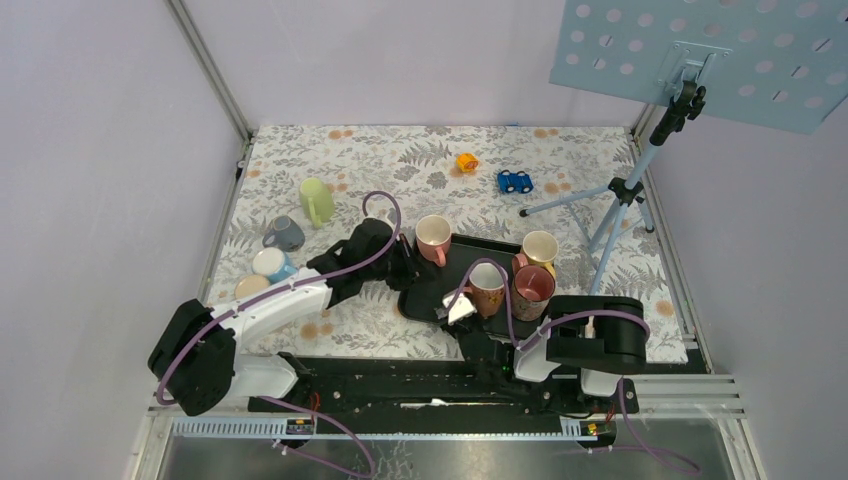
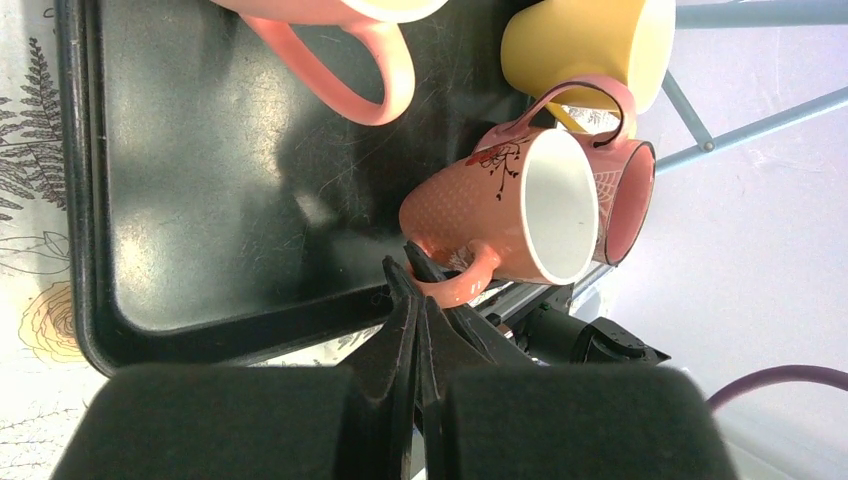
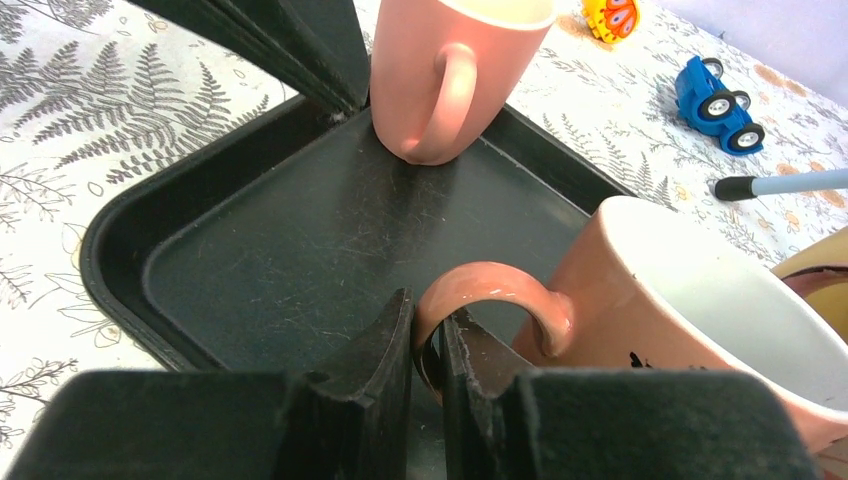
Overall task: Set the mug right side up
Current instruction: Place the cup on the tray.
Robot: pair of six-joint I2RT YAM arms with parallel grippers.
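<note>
The mug (image 1: 487, 288) is salmon orange with a dark floral print and a white inside. It sits mouth up near the front of the black tray (image 1: 440, 278). My right gripper (image 1: 468, 300) is shut on its handle, clearly so in the right wrist view, where the gripper (image 3: 428, 320) pinches the handle (image 3: 480, 285). My left gripper (image 1: 405, 262) is shut and empty over the tray's left part, beside the pink mug (image 1: 433, 238). In the left wrist view its closed tips (image 2: 405, 270) point toward the mug (image 2: 500, 210).
On the tray (image 2: 200, 180) also stand a yellow mug (image 1: 540, 248) and a dark pink mug (image 1: 532, 290). Green (image 1: 316, 200), grey (image 1: 285, 234) and blue (image 1: 270, 264) mugs sit on the left of the mat. A tripod stand (image 1: 625, 200) and a blue toy car (image 1: 515, 181) are at the back right.
</note>
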